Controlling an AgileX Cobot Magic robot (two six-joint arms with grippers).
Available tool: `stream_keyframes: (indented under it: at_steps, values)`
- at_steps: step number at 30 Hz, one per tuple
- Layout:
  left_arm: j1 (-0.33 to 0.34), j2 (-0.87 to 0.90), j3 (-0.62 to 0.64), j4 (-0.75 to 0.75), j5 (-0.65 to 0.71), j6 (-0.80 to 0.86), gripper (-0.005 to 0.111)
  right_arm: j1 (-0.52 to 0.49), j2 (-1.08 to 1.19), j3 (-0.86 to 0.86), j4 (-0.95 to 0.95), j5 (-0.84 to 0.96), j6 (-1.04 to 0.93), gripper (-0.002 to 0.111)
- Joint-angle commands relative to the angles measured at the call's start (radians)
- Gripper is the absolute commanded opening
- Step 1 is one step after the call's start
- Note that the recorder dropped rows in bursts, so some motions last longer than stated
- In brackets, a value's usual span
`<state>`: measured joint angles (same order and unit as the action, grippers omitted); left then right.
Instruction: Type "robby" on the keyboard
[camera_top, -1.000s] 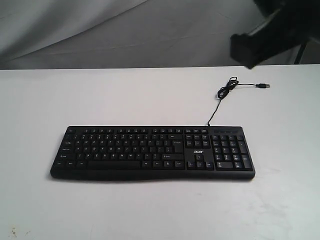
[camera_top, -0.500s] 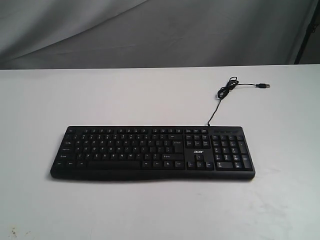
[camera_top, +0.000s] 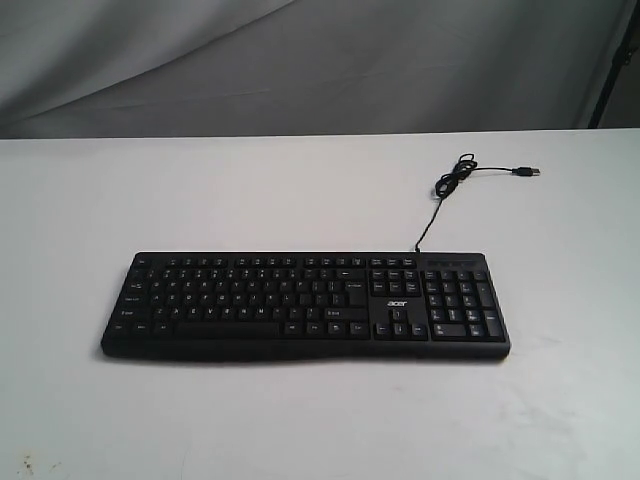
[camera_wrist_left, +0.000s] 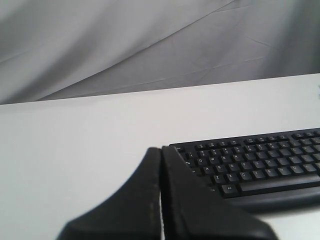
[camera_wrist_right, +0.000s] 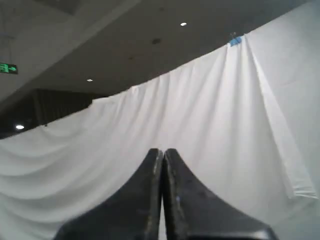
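Observation:
The black keyboard (camera_top: 305, 305) lies flat on the white table (camera_top: 300, 190), number pad to the right, its thin cable (camera_top: 445, 190) curling away to a loose USB plug. No gripper shows in the exterior view. In the left wrist view my left gripper (camera_wrist_left: 161, 149) is shut with nothing between its fingers, held off the keyboard's (camera_wrist_left: 255, 165) left end, above the table. My right gripper (camera_wrist_right: 163, 151) is shut and empty too, pointing up at a white curtain (camera_wrist_right: 200, 115); the keyboard is out of that view.
A grey-white cloth backdrop (camera_top: 300, 60) hangs behind the table's far edge. A dark stand leg (camera_top: 612, 70) rises at the far right. Bare table surface surrounds the keyboard on all sides.
One second ago a dark arm hung at the upper right of the exterior view. It left that view half a second ago and stays out. The keyboard has not moved.

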<state>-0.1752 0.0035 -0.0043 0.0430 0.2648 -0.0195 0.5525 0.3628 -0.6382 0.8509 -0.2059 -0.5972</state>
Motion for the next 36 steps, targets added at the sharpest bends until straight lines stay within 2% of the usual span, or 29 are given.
stream_keyframes:
  at_steps: [1,5,8,10,12,19,24,36]
  values:
    - [-0.006,-0.003,0.004,0.005,-0.006,-0.003,0.000,-0.259,-0.082,0.167,-0.140,0.163,0.165,0.000]
    - [-0.006,-0.003,0.004,0.005,-0.006,-0.003,0.000,-0.486,-0.236,0.370,-0.187,0.250,0.304,0.000]
    - [-0.006,-0.003,0.004,0.005,-0.006,-0.003,0.000,-0.542,-0.350,0.456,-0.362,0.332,0.353,0.000]
    - [-0.006,-0.003,0.004,0.005,-0.006,-0.003,0.000,-0.544,-0.363,0.475,-0.456,0.393,0.402,0.000]
    - [-0.006,-0.003,0.004,0.005,-0.006,-0.003,0.000,-0.544,-0.363,0.477,-0.460,0.459,0.392,0.000]
    - [-0.006,-0.003,0.004,0.005,-0.006,-0.003,0.000,-0.543,-0.363,0.477,-0.498,0.454,0.532,0.000]
    - [-0.006,-0.003,0.004,0.005,-0.006,-0.003,0.000,-0.543,-0.363,0.477,-0.680,0.458,0.686,0.000]
    - [-0.006,-0.003,0.004,0.005,-0.006,-0.003,0.000,-0.543,-0.363,0.510,-0.871,0.569,0.627,0.000]
